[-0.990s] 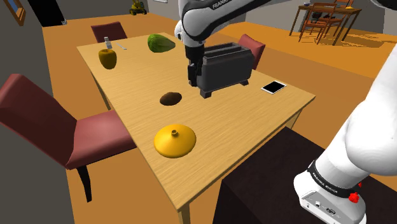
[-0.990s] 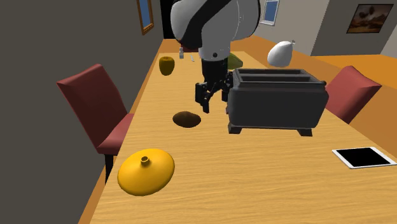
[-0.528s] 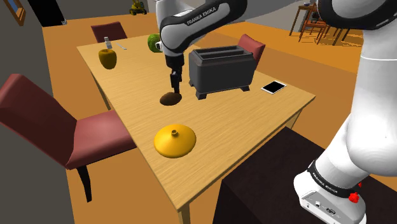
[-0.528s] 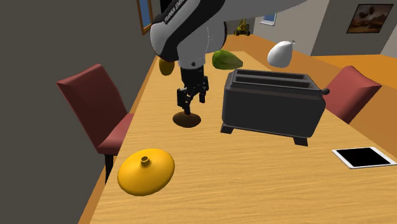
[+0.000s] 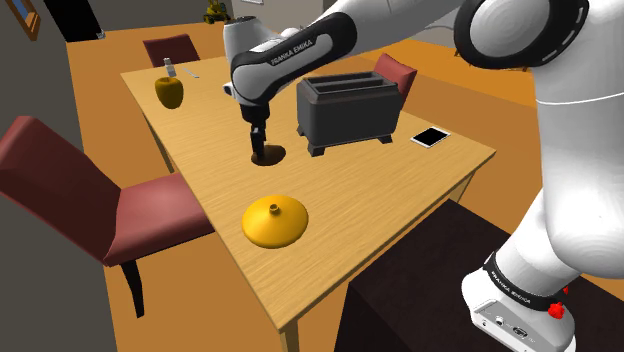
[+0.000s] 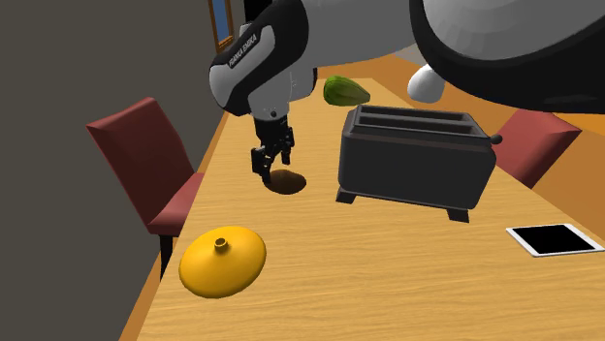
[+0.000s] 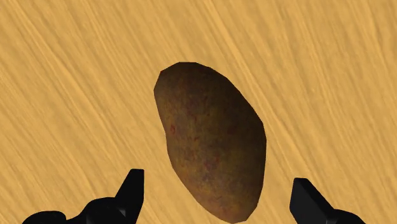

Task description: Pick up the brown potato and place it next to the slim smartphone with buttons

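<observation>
My gripper (image 5: 259, 143) hangs right over the brown potato (image 5: 270, 155), fingers spread wide so they can straddle its narrow side, nothing grabbed yet. The potato lies flat on the table (image 5: 380, 190) at the toaster's (image 5: 345, 110) 9 o'clock. The smartphone (image 5: 431, 137) is at its 3 o'clock, so I'm guessing a carry around.
</observation>
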`<move>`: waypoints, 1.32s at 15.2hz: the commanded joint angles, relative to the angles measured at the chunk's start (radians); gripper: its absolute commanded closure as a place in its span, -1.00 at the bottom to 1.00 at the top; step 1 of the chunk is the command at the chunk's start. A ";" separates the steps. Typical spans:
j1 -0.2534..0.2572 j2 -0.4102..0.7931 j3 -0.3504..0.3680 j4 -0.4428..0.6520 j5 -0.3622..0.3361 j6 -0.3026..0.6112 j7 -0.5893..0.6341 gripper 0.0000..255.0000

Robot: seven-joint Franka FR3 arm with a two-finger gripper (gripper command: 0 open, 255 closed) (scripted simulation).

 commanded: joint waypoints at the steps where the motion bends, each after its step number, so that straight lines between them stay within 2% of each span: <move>1: -0.001 0.012 -0.002 -0.010 -0.003 0.023 0.000 -1.00; 4: -0.001 0.028 -0.004 -0.021 -0.007 0.049 0.002 -1.00; 11: -0.001 0.028 -0.004 -0.021 -0.007 0.049 0.002 -1.00; 12: -0.001 0.028 -0.004 -0.021 -0.007 0.049 0.002 1.00; 20: -0.001 0.028 -0.004 -0.021 -0.007 0.049 0.002 1.00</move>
